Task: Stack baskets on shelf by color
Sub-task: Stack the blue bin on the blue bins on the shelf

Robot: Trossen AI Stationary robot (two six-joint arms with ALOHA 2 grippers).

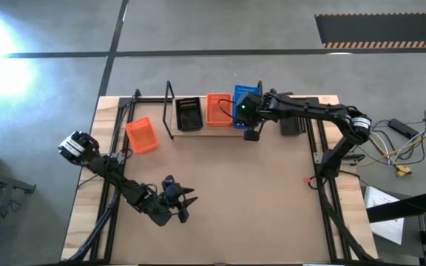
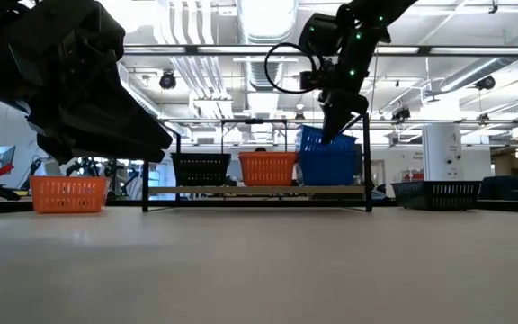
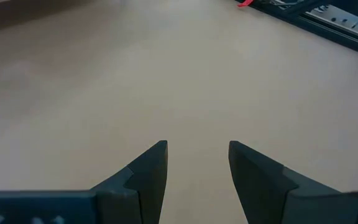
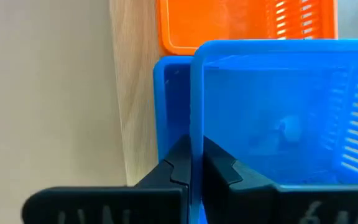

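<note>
Right wrist view shows the right gripper (image 4: 191, 163) pinched onto the near wall of a blue basket (image 4: 278, 118), one finger inside the rim and one outside, with that basket sitting partly down in a second blue basket (image 4: 166, 93) beneath it. From the low camera the held basket is tilted, its one side raised above the lower blue one, at the right end of the shelf (image 2: 259, 191). Just beside the blue pair stands an orange basket (image 1: 218, 108), then a black basket (image 1: 189, 114), all on the wooden plank. Another orange basket (image 1: 141, 135) lies on the table (image 1: 235, 192) off the shelf's left end, and a second black basket (image 2: 436, 192) rests beyond its right end. Left gripper (image 3: 197, 168) hovers over bare tabletop near the front left, fingers apart and holding nothing.
</note>
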